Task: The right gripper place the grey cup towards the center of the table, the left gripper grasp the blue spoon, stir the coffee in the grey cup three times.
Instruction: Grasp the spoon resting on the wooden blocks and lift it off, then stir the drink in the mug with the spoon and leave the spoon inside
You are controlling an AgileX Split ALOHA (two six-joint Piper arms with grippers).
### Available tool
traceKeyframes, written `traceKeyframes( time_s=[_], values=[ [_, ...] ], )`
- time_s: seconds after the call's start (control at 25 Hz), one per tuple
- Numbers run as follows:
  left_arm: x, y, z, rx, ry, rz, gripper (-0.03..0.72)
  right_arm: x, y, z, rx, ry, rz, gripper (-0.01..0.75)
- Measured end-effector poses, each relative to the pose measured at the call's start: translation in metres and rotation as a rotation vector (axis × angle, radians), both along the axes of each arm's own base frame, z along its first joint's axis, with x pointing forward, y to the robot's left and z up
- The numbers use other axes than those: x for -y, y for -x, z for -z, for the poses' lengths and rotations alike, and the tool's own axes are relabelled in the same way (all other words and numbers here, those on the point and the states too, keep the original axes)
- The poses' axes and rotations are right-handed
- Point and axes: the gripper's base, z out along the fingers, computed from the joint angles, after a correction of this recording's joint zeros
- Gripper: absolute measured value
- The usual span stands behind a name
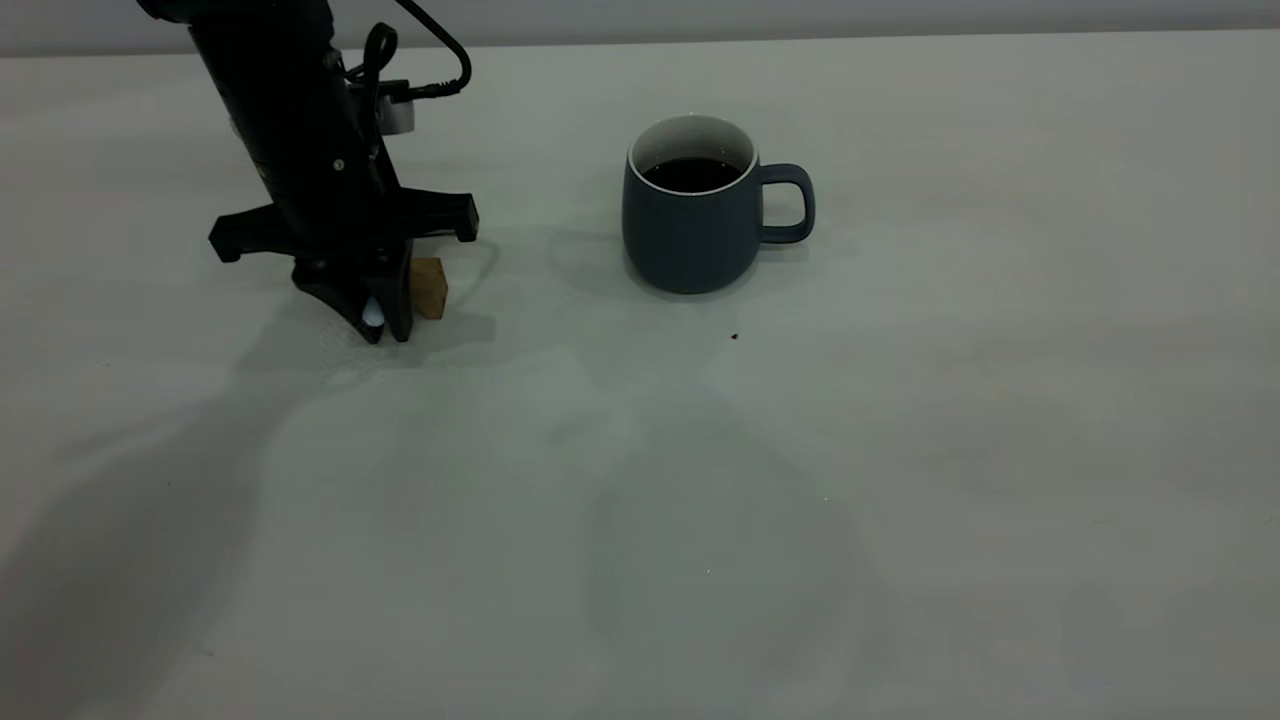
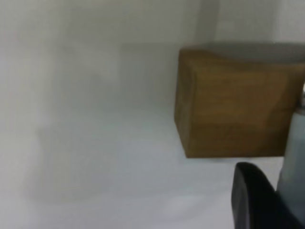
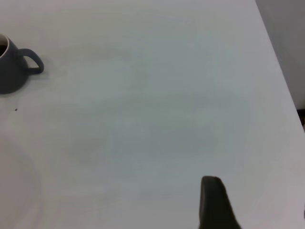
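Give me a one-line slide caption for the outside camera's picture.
Left gripper lowered onto the blue spoon beside a wooden block; grey cup of coffee waits.

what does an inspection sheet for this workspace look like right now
surface: off-white table, bare apart from a tiny dark speck
job's things: grey cup upright near the middle, handle toward the right arm's side, coffee inside; blue spoon, pale tip showing between the left hand's fingers
clutter: one wooden block beside the left hand
grippers: left hand down at the table, closing on the spoon; right hand only partly seen in its wrist view, far from the cup, nothing visible in it
cables: black cable looped at the left wrist
surroundings: pale wall behind the table
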Motion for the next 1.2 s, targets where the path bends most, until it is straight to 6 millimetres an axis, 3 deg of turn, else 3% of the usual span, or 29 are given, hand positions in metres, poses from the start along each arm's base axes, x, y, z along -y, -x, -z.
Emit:
traceKeyframes(
  time_s=[0.2,0.52,0.68,0.96,1.2],
  values=[
    [0.004,-0.008,-0.022,-0.081,0.003,0.002,0.147,0.0,0.0,0.0,0.0,0.0,0.0,0.474],
    [0.024,-0.024,-0.107,-0.089,0.178,-0.003,0.147,0.0,0.0,0.0,0.0,0.0,0.0,0.474],
    [0.039,-0.024,-0.135,-0.082,0.347,-0.04,0.147,0.0,0.0,0.0,0.0,0.0,0.0,0.474],
    [0.072,-0.02,-0.173,-0.258,0.777,-0.35,0.147,0.0,0.0,0.0,0.0,0.0,0.0,0.474],
    [0.084,-0.025,-0.183,-0.394,0.891,-0.647,0.147,0.0,0.0,0.0,0.0,0.0,0.0,0.474]
  ],
)
